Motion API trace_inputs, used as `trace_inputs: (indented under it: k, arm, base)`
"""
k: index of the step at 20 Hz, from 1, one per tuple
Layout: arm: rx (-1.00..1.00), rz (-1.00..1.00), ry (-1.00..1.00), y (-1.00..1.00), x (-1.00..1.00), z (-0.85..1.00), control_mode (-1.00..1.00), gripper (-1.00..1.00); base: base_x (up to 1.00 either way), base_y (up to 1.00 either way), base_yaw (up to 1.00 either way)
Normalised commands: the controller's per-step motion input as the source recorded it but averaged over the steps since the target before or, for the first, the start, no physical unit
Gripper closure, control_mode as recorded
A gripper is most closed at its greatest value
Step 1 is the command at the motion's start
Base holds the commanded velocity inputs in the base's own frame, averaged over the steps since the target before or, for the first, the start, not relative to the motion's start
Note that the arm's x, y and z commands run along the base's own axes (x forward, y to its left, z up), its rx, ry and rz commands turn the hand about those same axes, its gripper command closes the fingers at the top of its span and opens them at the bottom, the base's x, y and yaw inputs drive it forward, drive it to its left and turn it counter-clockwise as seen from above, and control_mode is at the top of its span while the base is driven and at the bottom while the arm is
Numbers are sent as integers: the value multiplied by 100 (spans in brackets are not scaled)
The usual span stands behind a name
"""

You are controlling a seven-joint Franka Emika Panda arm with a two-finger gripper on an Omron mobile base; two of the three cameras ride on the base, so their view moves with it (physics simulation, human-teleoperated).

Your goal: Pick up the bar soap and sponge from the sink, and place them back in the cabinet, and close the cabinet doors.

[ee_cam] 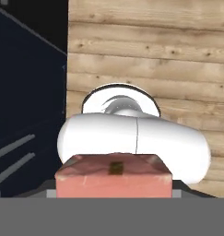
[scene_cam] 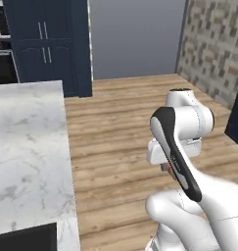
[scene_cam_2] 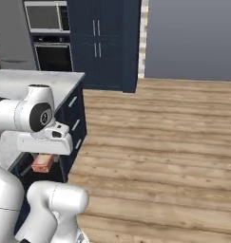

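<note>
The bar soap (ee_cam: pixel 113 179), an orange-red block, sits between my gripper's (ee_cam: pixel 113 192) jaws at the bottom of the hand view, and the gripper is shut on it. In the right base view the bar soap (scene_cam_2: pixel 42 163) hangs under the white hand, beside the navy drawers. A sliver of the soap (scene_cam: pixel 166 168) peeks out below the hand in the left base view. A black corner at the counter's near edge looks like the sink (scene_cam: pixel 25 238). The sponge, the cabinet and the cabinet doors are out of view.
A marble counter (scene_cam: pixel 27 147) lies on the left, with navy base drawers (scene_cam_2: pixel 74 124) under it. A tall navy cupboard (scene_cam: pixel 47 44) and an oven (scene_cam_2: pixel 52 56) stand at the back. Open wooden floor (scene_cam_2: pixel 159 142) stretches to the right, towards a stone wall (scene_cam: pixel 213 49).
</note>
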Motion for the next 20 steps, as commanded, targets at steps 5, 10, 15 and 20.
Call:
trace_inputs:
  k: [5, 10, 15, 20]
  arm:
    - [0, 0, 0, 0, 0, 0, 100, 100]
    - [0, 0, 0, 0, 0, 0, 100, 100]
    - [0, 0, 0, 0, 0, 0, 100, 100]
    - [0, 0, 0, 0, 0, 0, 100, 100]
  base:
    - [17, 0, -51]
    - [22, 0, -49]
    - [32, 0, -49]
    - [38, 0, -46]
